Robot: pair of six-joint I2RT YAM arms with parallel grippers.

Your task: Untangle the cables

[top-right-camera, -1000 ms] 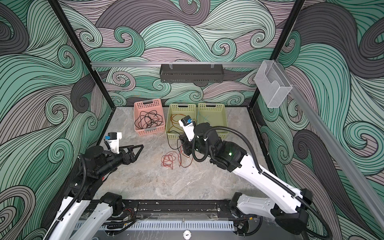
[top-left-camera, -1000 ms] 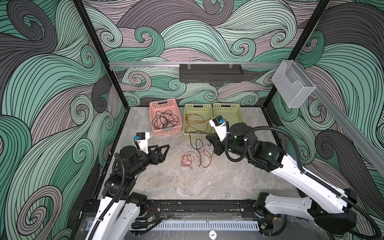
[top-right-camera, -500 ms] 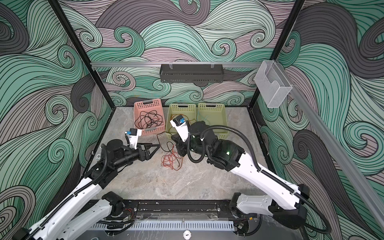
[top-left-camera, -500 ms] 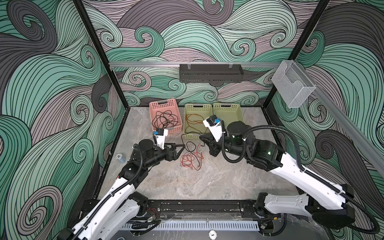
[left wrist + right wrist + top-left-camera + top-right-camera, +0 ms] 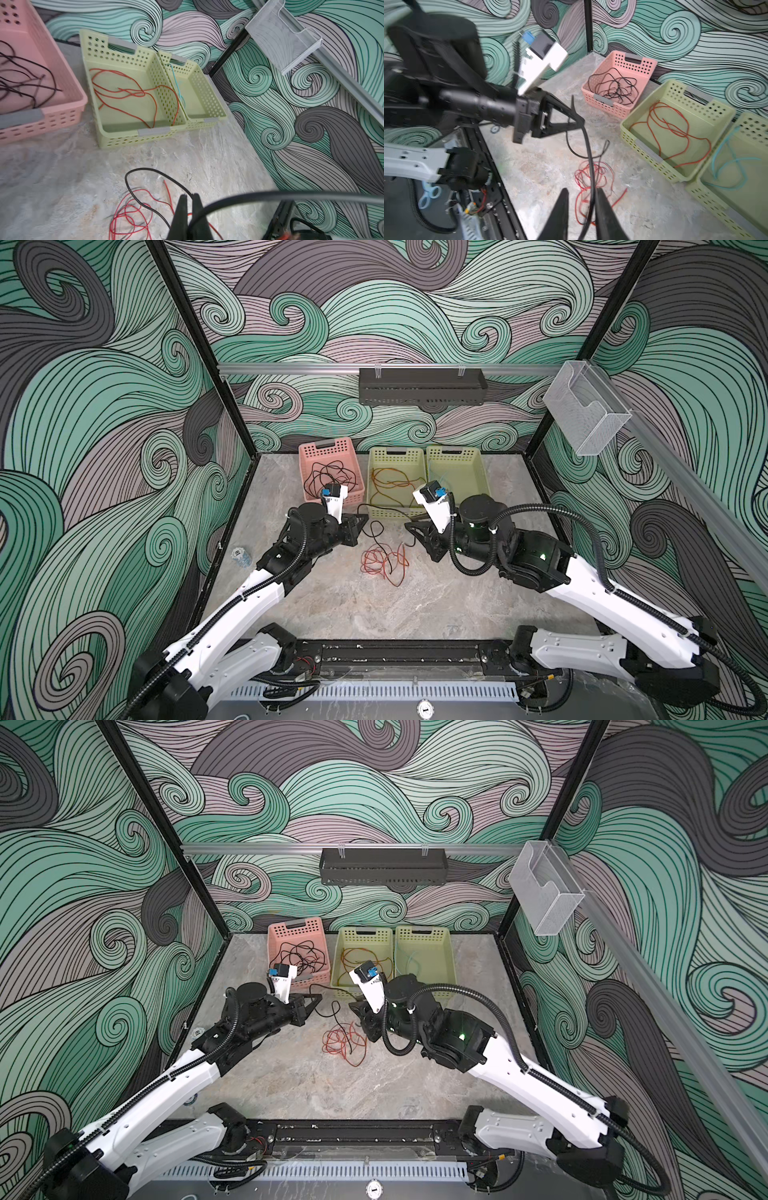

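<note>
A thin black cable [image 5: 588,149] runs in a loose bow from my left gripper [image 5: 579,120] down between the fingers of my right gripper [image 5: 582,190]. The left gripper [image 5: 189,195] is shut on this cable, whose slack loop [image 5: 126,180] lies on the table. My right gripper [image 5: 409,526] is open, with the strand close to one finger. A red cable tangle [image 5: 382,564] lies on the table between both grippers. More black cables [image 5: 328,479] sit in the pink basket [image 5: 309,452]. An orange-red cable [image 5: 392,485] is in the middle green basket [image 5: 397,454], and a teal piece [image 5: 726,164] in the right green basket [image 5: 478,466].
The three baskets stand in a row at the table's back. A black tray [image 5: 422,385] hangs on the back wall and a clear holder [image 5: 582,410] on the right rail. A small object [image 5: 240,556] lies on the table near its left edge, and blue scissors [image 5: 428,195] lie off the front edge.
My left arm swung in from the left to the middle and its jaws closed on the black cable. My right gripper's jaws parted, and that arm shifted slightly.
</note>
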